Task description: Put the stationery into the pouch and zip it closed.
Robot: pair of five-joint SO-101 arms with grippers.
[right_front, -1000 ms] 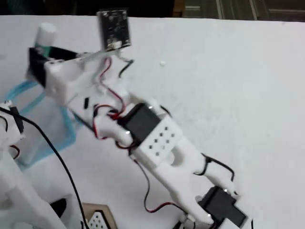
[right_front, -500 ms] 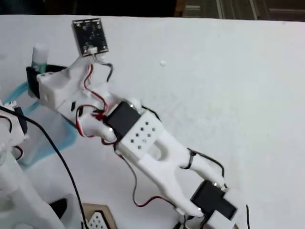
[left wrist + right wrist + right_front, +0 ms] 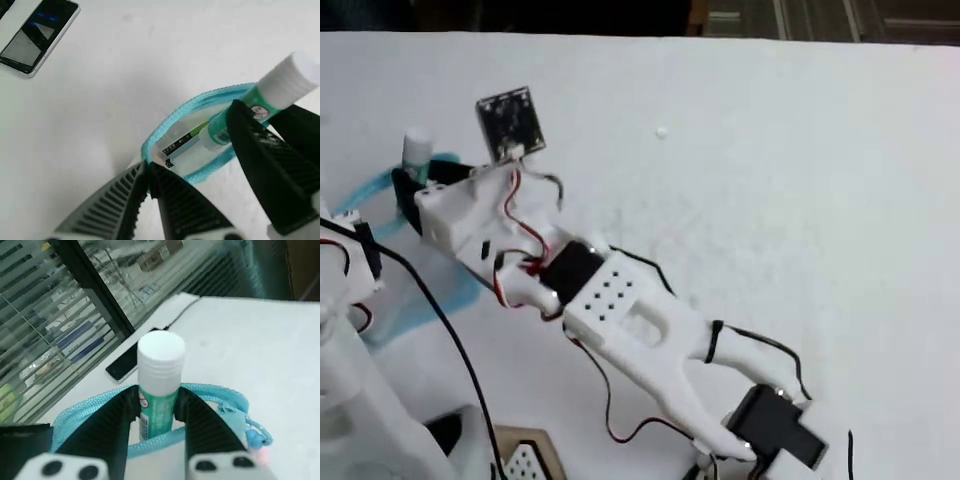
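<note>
the right claw [image 3: 157, 412] grips the glue stick [image 3: 160, 375] cap up, its long axis pointing down into the pouch [image 3: 215, 390] mouth at the high view's upper left. the left claw [image 3: 149, 176] pinches the teal rim, holding it open.

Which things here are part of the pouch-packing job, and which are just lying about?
Part of the job:
pouch, its rim pinched by the left gripper
glue stick, held in the right gripper at the pouch's mouth
labelled item inside the pouch

Lying about:
phone, flat and apart from the pouch
</note>
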